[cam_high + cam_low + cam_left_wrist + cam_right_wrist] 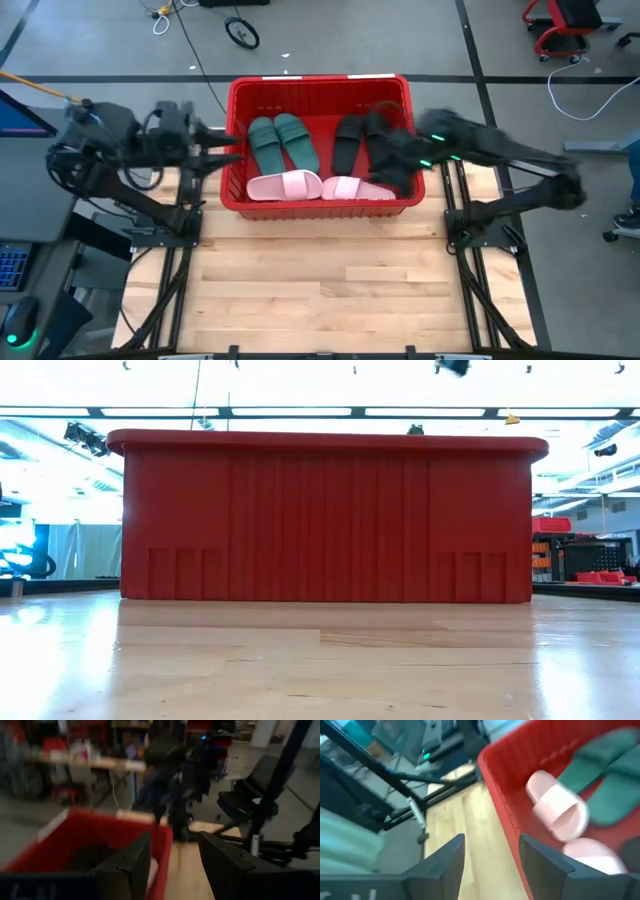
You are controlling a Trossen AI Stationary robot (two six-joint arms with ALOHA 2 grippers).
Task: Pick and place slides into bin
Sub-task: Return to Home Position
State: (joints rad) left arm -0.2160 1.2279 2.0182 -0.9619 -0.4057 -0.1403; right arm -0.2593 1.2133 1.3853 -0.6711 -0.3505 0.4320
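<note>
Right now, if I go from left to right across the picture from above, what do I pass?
Left gripper, open, at the large red plastic bin's left rim → two dark green rubber slides → two black rubber slides → right gripper, open, over the bin's right end.

wooden table (330, 290) | small wheel (242, 33) on floor | red caster base (560, 38)

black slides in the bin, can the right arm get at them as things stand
Probably yes: the right gripper is open above the right end of the bin, close over the black slides. The bin is open-topped and nothing lies on them.
</note>
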